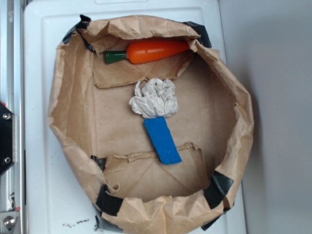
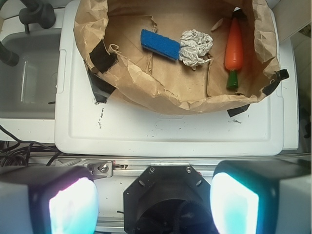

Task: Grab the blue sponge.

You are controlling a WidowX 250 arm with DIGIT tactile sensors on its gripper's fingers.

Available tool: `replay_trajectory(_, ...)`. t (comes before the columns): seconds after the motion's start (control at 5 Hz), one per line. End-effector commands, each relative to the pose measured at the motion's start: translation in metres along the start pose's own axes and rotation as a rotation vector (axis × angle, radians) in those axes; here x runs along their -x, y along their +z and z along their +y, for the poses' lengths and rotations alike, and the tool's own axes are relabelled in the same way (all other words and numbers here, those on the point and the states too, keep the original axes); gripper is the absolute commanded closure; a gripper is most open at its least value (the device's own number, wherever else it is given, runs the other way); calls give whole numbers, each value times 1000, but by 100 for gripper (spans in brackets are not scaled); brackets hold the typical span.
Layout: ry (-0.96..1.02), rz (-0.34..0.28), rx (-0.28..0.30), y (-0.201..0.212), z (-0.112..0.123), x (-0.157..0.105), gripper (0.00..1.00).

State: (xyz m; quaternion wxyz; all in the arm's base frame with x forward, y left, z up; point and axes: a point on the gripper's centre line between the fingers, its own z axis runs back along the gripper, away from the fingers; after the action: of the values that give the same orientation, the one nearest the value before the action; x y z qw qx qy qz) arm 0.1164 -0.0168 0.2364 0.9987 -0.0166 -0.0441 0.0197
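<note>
The blue sponge (image 1: 163, 140) (image 2: 160, 44) lies flat on the floor of a brown paper bag tray (image 1: 73, 131) (image 2: 146, 83), one end tucked against a crumpled white paper wad (image 1: 155, 98) (image 2: 196, 47). My gripper (image 2: 153, 202) shows only in the wrist view, at the bottom edge. It hangs over the robot's black base, well short of the bag. Its two pale fingers stand wide apart with nothing between them. The gripper does not appear in the exterior view.
An orange toy carrot (image 1: 151, 50) (image 2: 234, 48) lies along the bag's far wall. The bag rests on a white plastic lid (image 1: 39, 170) (image 2: 170, 131). A grey bin (image 2: 29, 73) and cables sit to the left of the lid. A metal rail (image 1: 12, 97) runs beside it.
</note>
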Motion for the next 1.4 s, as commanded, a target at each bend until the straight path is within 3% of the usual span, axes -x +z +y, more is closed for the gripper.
replay_trajectory(0.0,0,0,0,0,0,0,0)
replay_trajectory(0.2,-12,-20,-7,-7,-15,-49,0)
replay_trajectory(0.4,11,-54,49,-14,-12,-99,0)
replay_trajectory(1.2,11,-54,49,-14,-12,-99,0)
